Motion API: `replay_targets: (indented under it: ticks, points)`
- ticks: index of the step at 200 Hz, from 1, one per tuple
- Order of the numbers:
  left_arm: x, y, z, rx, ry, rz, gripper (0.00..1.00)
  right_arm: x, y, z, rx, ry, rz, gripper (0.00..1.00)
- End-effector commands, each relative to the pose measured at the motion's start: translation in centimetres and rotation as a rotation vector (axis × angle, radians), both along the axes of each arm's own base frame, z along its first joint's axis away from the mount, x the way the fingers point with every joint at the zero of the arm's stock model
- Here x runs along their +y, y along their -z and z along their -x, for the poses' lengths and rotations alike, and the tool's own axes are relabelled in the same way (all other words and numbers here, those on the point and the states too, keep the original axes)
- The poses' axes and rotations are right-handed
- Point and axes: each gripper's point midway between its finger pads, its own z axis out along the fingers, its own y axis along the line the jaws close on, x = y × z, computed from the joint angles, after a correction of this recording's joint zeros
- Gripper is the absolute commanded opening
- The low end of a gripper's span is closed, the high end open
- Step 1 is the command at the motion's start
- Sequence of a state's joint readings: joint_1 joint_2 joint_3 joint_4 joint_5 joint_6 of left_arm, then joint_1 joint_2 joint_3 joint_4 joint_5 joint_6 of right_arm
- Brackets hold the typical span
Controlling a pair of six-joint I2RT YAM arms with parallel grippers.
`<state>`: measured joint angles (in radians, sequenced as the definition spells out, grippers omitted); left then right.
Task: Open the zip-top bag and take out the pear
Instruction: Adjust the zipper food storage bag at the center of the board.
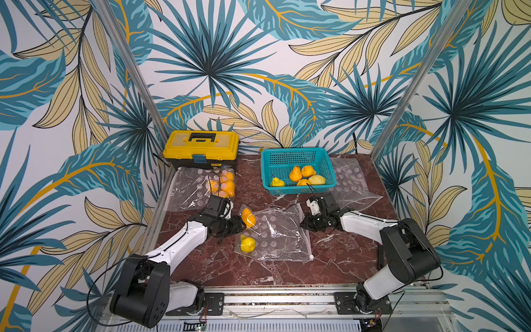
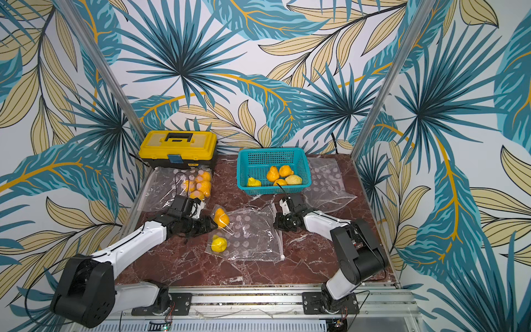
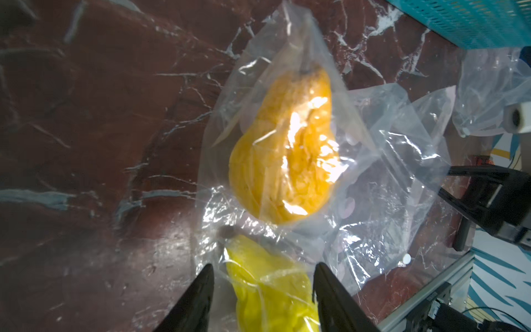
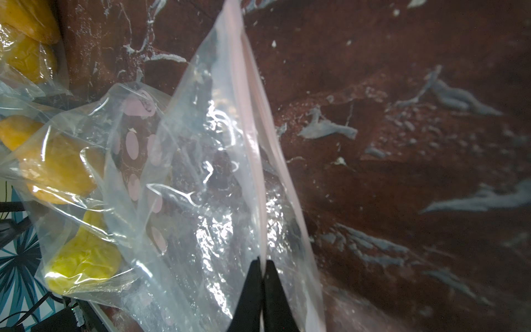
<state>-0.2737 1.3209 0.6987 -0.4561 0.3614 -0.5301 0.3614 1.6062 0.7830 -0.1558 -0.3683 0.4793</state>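
Zip-top bag (image 1: 277, 234) lies at the middle of the surface (image 1: 344, 258), 2 pears inside. We see the right gripper (image 4: 263, 264) pinching its zip edge and the left gripper (image 3: 265, 265) spread apart beside the pears.

11 o'clock: yellow toolbox (image 1: 201, 149), lid shut | 1 o'clock: teal basket (image 1: 293, 150) holding several yellow and orange fruits (image 1: 296, 174) | 10 o'clock: clear bag of orange fruit (image 1: 224, 184) | 2 o'clock: empty clear bags (image 1: 350, 178) beside basket | underneath: red marble tabletop (image 1: 218, 267)
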Motion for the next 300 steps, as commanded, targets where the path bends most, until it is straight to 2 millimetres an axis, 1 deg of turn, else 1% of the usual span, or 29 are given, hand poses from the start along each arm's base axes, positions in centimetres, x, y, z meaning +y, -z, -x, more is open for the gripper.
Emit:
replay_targets:
  ticks: [1, 15, 27, 56, 60, 65, 83, 92, 103, 121, 135, 175, 197, 217, 252, 273, 282, 300]
  points:
    - [0.5, 2.0, -0.7, -0.021, 0.042, -0.040, 0.58, -0.2, 0.5, 0.7, 0.032, 0.001, 0.001, 0.07]
    - [0.3, 3.2, -0.8, -0.004, 0.054, -0.032, 0.59, -0.2, 0.4, 0.8, 0.030, 0.001, 0.004, 0.07]
    - [-0.3, 3.7, -0.7, 0.009, 0.075, -0.002, 0.60, -0.2, 0.3, 0.8, 0.029, 0.001, 0.004, 0.07]
    - [-1.9, 3.0, -1.0, 0.001, 0.133, 0.085, 0.59, -0.2, 0.5, 0.8, 0.035, 0.003, 0.002, 0.07]
    - [-2.1, 2.9, -1.0, 0.002, 0.140, 0.094, 0.56, -0.2, 0.5, 0.8, 0.035, 0.003, 0.000, 0.07]
    - [-2.3, 2.9, -1.0, 0.007, 0.146, 0.105, 0.51, -0.1, 0.5, 0.7, 0.033, 0.003, -0.002, 0.07]
    - [-2.8, 2.7, -1.1, 0.011, 0.162, 0.129, 0.28, -0.1, 0.5, 0.7, 0.034, 0.005, -0.005, 0.07]
    - [-2.9, 2.5, -1.2, 0.008, 0.165, 0.138, 0.18, -0.1, 0.5, 0.7, 0.035, 0.007, -0.007, 0.07]
    - [-3.1, 1.8, -1.3, -0.004, 0.165, 0.152, 0.10, 0.0, 0.5, 0.7, 0.035, 0.006, -0.008, 0.07]
    - [-3.4, 0.2, -1.7, -0.039, 0.160, 0.174, 0.00, 0.0, 0.6, 0.7, 0.038, 0.006, -0.009, 0.07]
    - [-3.4, -1.5, -1.8, -0.068, 0.158, 0.185, 0.00, 0.0, 0.5, 0.7, 0.038, 0.005, -0.011, 0.07]
    - [-4.0, -7.3, -1.5, -0.155, 0.184, 0.212, 0.00, 0.2, 0.3, 0.6, 0.030, 0.004, -0.024, 0.07]
    - [-4.7, -9.5, -1.2, -0.171, 0.214, 0.229, 0.00, 0.4, 0.2, 0.4, 0.027, 0.003, -0.032, 0.07]
    - [-5.2, -10.1, -0.9, -0.163, 0.235, 0.224, 0.00, 0.5, 0.2, 0.2, 0.023, 0.003, -0.039, 0.07]
    - [-5.0, -9.0, -0.6, -0.121, 0.236, 0.196, 0.00, 0.6, -0.1, 0.1, 0.013, 0.003, -0.049, 0.06]
    - [-4.8, -9.0, -0.7, -0.124, 0.228, 0.178, 0.00, 0.5, -0.1, 0.1, 0.010, 0.003, -0.044, 0.06]
    - [-5.2, -9.8, -0.7, -0.125, 0.238, 0.210, 0.00, 0.5, -0.1, 0.1, 0.010, 0.003, -0.041, 0.06]
    - [-6.5, -13.0, -0.9, -0.190, 0.276, 0.279, 0.00, 0.6, 0.2, 0.1, 0.018, 0.002, -0.043, 0.06]
